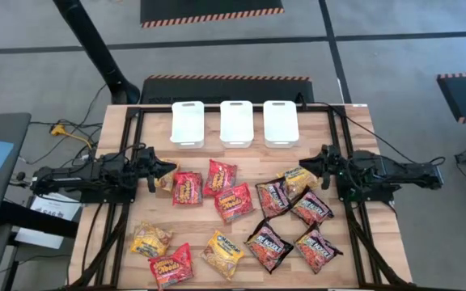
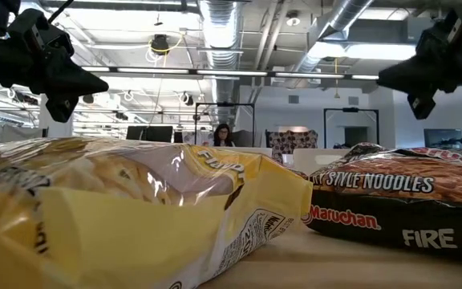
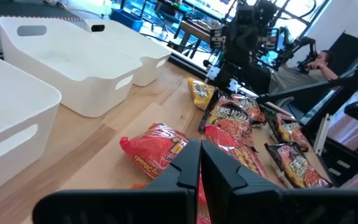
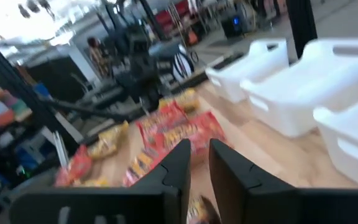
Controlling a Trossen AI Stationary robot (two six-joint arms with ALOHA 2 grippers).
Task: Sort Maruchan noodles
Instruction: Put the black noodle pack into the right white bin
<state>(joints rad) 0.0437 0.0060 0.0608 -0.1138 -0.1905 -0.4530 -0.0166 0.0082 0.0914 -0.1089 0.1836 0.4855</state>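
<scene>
- Noodles first: your Maruchan packets are all loose on the wooden table (image 1: 354,267), none sits in the three white tubs (image 1: 236,122) lined up along the far edge.
- Reds cluster toward the left-middle, e.g. one red packet (image 1: 188,187) just beside your left gripper (image 1: 167,176), with another red packet (image 1: 221,177) touching it on the other side.
- Two yellow ones sit toward the near edge, like the yellow packet (image 1: 222,253), plus one yellow packet (image 1: 298,179) up by each gripper (image 1: 314,164).
- Dark Fire packets bunch on the right side, e.g. the dark packet (image 1: 269,244).
- Your left gripper hangs above the table at the left of the pile, fingers (image 3: 185,171) fully shut, nothing held.
- Right gripper hovers at the right of the pile, fingers (image 4: 178,163) a narrow gap apart, also holding nothing.
- Low camera has a yellow packet (image 2: 135,217) right up front and a dark packet (image 2: 399,205) beside it, both grippers up off the table.
</scene>
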